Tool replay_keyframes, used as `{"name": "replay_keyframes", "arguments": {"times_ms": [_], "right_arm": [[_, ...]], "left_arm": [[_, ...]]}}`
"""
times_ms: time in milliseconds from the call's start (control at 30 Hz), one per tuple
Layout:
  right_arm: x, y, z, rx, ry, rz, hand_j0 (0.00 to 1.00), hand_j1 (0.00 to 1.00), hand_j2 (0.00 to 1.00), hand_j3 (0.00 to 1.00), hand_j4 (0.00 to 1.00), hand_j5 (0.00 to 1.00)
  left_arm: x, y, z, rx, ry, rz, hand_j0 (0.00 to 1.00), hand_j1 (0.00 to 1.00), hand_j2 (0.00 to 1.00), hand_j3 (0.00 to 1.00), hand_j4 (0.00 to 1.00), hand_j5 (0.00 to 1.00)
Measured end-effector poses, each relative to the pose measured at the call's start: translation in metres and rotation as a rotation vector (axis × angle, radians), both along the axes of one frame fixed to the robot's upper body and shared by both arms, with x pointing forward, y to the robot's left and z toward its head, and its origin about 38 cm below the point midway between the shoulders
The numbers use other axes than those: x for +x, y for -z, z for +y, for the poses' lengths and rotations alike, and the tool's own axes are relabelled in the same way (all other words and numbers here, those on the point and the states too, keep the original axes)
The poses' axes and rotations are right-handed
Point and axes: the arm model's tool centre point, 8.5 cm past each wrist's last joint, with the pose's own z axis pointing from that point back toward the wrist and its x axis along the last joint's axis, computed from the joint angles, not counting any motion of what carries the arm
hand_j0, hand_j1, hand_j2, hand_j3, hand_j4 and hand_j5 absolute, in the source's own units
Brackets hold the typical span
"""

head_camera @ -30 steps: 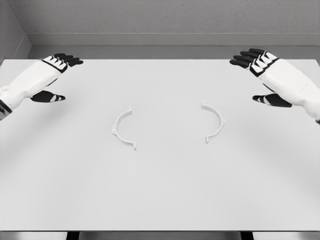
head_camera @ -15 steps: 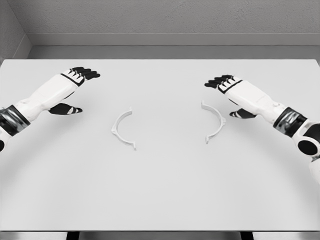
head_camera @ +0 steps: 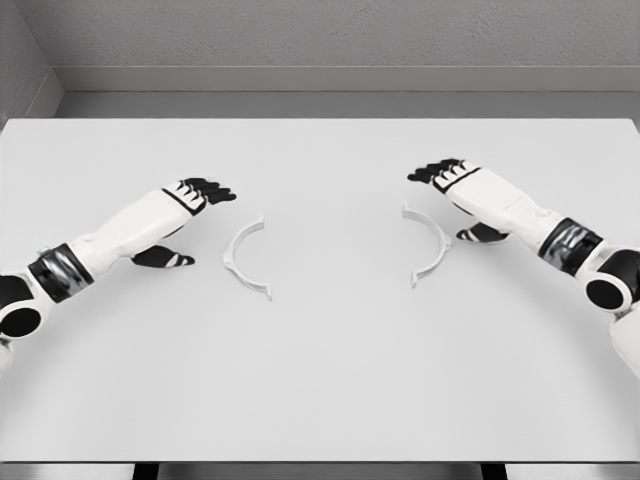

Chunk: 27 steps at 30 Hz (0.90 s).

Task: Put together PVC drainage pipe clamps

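A: What colour are the clamp halves?
B: White left clamp half [head_camera: 245,259], white right clamp half [head_camera: 430,244], on a pale grey bench [head_camera: 320,380].
A: And each robot hand?
B: The left robot hand [head_camera: 190,200] and right robot hand [head_camera: 455,182] are white with black fingers.

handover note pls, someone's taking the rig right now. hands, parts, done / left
Left hand: open, holds nothing, just left of the left clamp half.
Right hand: open, holds nothing, just right of the right clamp half, near its upper end.
Parts: both halves lie flat on the table, apart, open sides facing each other.
Done: hands brought up beside the halves; nothing grasped.
Left: grasp each half, bring them together, join into one clamp.
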Motion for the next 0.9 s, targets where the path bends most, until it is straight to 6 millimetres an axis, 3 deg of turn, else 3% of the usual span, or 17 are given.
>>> {"name": "replay_keyframes", "arguments": {"times_ms": [367,900], "right_arm": [[-0.001,0.008,0.007,-0.004,-0.011,0.017,1.0,1.0,1.0,1.0,1.0,1.0],[0.002,0.007,0.021,0.005,-0.032,0.012,1.0,1.0,1.0,1.0,1.0,1.0]], "left_arm": [[-0.002,-0.006,-0.009,-0.01,0.027,-0.018,1.0,1.0,1.0,1.0,1.0,1.0],[0.004,0.007,-0.019,-0.036,0.013,0.005,1.0,1.0,1.0,1.0,1.0,1.0]]}}
